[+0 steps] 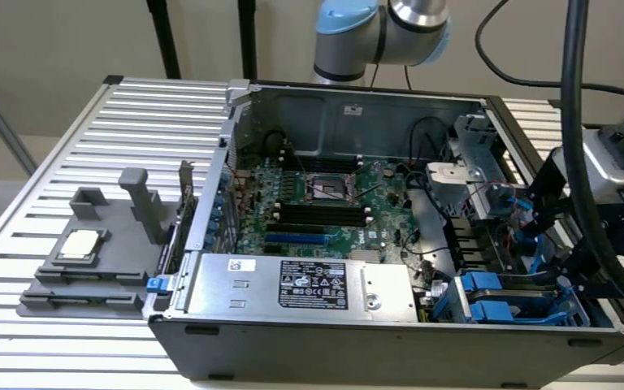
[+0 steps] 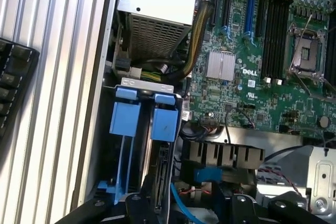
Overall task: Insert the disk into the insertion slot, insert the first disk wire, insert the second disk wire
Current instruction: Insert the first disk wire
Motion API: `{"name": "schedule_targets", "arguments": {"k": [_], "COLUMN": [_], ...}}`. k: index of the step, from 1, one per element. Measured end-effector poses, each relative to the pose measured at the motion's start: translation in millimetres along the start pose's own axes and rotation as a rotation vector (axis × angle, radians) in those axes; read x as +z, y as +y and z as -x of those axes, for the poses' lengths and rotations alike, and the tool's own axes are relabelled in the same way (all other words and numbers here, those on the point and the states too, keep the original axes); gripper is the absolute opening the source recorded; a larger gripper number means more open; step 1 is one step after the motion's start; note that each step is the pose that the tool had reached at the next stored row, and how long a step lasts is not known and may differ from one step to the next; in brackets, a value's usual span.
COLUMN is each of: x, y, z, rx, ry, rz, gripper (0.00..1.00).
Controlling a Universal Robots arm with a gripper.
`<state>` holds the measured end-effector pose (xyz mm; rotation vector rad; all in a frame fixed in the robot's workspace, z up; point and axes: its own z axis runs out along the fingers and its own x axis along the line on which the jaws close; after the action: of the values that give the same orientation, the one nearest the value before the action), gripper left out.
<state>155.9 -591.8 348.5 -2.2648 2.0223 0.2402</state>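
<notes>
Two blue tabs (image 2: 126,113) at the insertion slot (image 2: 137,167); end effector (image 2: 184,214) released, empty. The loose blue cable (image 2: 174,195) could snag it.

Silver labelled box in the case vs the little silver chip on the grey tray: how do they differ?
Size: the silver box is far larger than the chip. Place: the box sits inside the computer case; the chip lies outside on the grey tray. Marking: the box carries a black-and-white label; the chip's top looks plain. Both are silvery and lie flat.
</notes>
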Motion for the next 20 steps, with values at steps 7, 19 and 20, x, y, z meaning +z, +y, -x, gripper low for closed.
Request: {"name": "schedule_targets", "arguments": {"k": [7,19,20], "x": [-3.2,-2.4,-2.0], "y": [-12.0,-20.7,-20.7], "z": [-14.8,-18.5,-18.6], "rx": [0.003,0.0,-0.002], "ry": [-0.0056,-0.0097,-0.0101], "rz": [0.018,0.0214,0.0217], "gripper": [0.55,0.55,0.55]}}
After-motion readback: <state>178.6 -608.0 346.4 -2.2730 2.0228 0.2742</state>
